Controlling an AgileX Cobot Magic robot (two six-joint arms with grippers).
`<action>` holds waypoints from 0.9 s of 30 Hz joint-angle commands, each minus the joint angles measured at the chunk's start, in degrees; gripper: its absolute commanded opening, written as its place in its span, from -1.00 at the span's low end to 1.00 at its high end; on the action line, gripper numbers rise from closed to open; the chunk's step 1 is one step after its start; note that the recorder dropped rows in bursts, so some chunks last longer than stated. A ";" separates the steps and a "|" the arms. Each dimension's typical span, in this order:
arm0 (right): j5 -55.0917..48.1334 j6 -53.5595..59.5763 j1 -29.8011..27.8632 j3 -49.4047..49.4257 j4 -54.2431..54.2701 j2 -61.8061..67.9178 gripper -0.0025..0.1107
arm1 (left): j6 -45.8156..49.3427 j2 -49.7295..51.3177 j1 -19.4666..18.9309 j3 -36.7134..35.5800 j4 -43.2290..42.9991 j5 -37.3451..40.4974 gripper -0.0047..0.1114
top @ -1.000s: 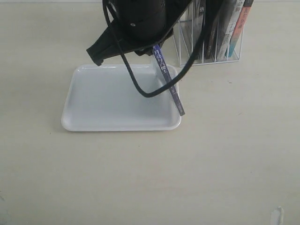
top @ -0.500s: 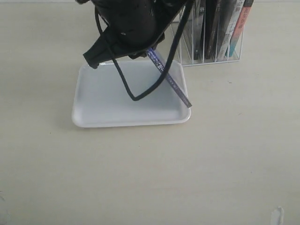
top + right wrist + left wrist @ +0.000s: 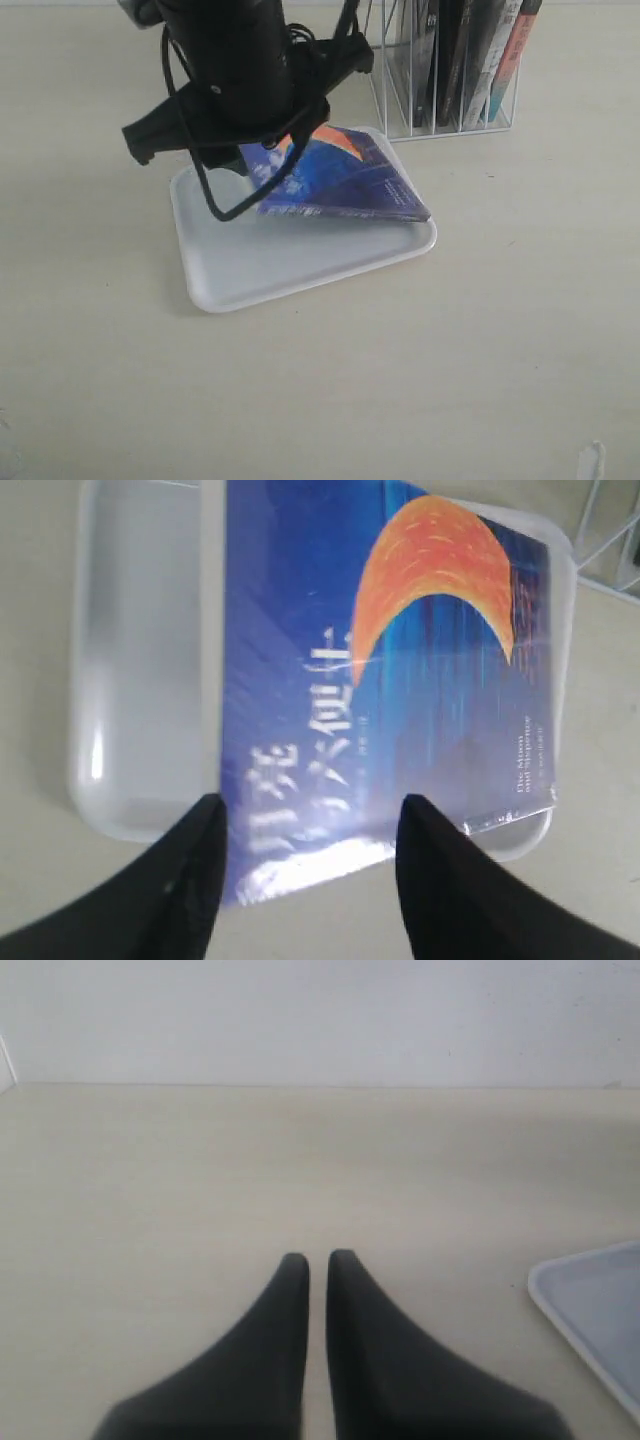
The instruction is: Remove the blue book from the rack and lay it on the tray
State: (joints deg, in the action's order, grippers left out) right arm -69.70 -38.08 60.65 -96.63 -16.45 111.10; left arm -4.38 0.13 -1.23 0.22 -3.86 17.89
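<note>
The blue book lies face up across the white tray, slanting, with its near right corner over the tray's rim. Its orange crescent and white title show in the right wrist view. My right gripper is open just above the book's near edge, one finger on either side and neither touching it. In the exterior view that arm covers the tray's far left part. The white wire rack stands behind the tray. My left gripper is shut over bare table, with a tray corner beside it.
The rack still holds black-spined books and a red-orange book. A black cable loops down from the arm over the tray. A small white object lies at the table's near right edge.
The book, held edge-on by my right gripper earlier, has dropped at a slant, face up on the tray, and the gripper has opened. The arm moved left. The tray slid right and turned.
</note>
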 commanded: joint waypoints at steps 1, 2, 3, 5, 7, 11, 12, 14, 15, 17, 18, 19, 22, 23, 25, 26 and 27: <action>-0.26 2.67 -0.15 -5.30 6.69 -0.63 -0.07 | 0.12 -0.13 0.46 -0.22 -0.12 -0.35 -0.81; -0.26 2.93 -0.15 -6.17 7.42 -0.63 -0.07 | 0.12 -0.13 0.46 -0.22 -0.12 -0.35 -0.81; -0.26 3.36 -0.15 -7.01 7.99 -0.74 -0.07 | 0.12 -0.13 0.46 -0.22 -0.12 -0.35 -0.81; -0.26 4.23 -0.15 -8.73 8.41 -1.08 -0.09 | 0.12 -0.13 0.46 -0.22 -0.12 -0.35 -0.81; -0.26 5.62 -0.15 -9.46 8.41 -1.51 -0.29 | 0.12 -0.13 0.46 -0.22 -0.12 -0.35 -0.81; -0.26 10.21 -0.15 -9.61 7.06 -2.61 -0.95 | 0.12 -0.13 0.46 -0.22 -0.12 -0.35 -0.81; -0.26 11.00 -0.15 -9.61 6.63 -2.89 -0.95 | 0.12 -0.13 0.46 -0.22 -0.12 -0.35 -0.81; -0.26 13.06 -0.15 -9.61 6.77 -3.12 -0.96 | 0.12 -0.13 0.46 -0.22 -0.12 -0.35 -0.81; -0.26 13.06 -0.15 -9.61 7.12 -3.22 -0.96 | 0.12 -0.13 0.46 -0.22 -0.12 -0.35 -0.81; -0.26 13.06 -0.15 -9.61 7.17 -3.22 -0.96 | 0.12 -0.13 0.46 -0.22 -0.12 -0.35 -0.81; -0.26 13.06 -0.15 -9.61 7.17 -3.22 -0.96 | 0.12 -0.13 0.46 -0.22 -0.12 -0.35 -0.81; -0.26 13.06 -0.15 -9.61 7.17 -3.10 -0.96 | 0.12 -0.13 0.46 -0.22 -0.12 -0.35 -0.81; -0.26 13.06 -0.15 -9.61 7.17 -3.10 -0.96 | 0.12 -0.13 0.46 -0.22 -0.12 -0.35 -0.81; -0.26 13.06 -0.15 -9.61 7.17 -3.10 -0.96 | 0.12 -0.13 0.46 -0.22 -0.12 -0.35 -0.81; -0.26 13.06 -0.15 -9.61 7.17 -3.10 -0.96 | 0.12 -0.13 0.46 -0.22 -0.12 -0.35 -0.81; 0.10 13.06 -0.15 -9.61 7.17 -3.10 -0.96 | 0.12 -0.13 0.46 -0.22 -0.12 -0.35 -0.81; 0.79 13.06 -0.15 -9.61 7.17 -3.10 -0.96 | 0.12 -0.13 0.46 -0.22 -0.12 -0.35 -0.81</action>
State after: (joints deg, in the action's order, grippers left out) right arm -69.83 -25.57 60.65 -105.95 -8.85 108.68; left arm -4.38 0.13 -1.23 0.22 -3.86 17.89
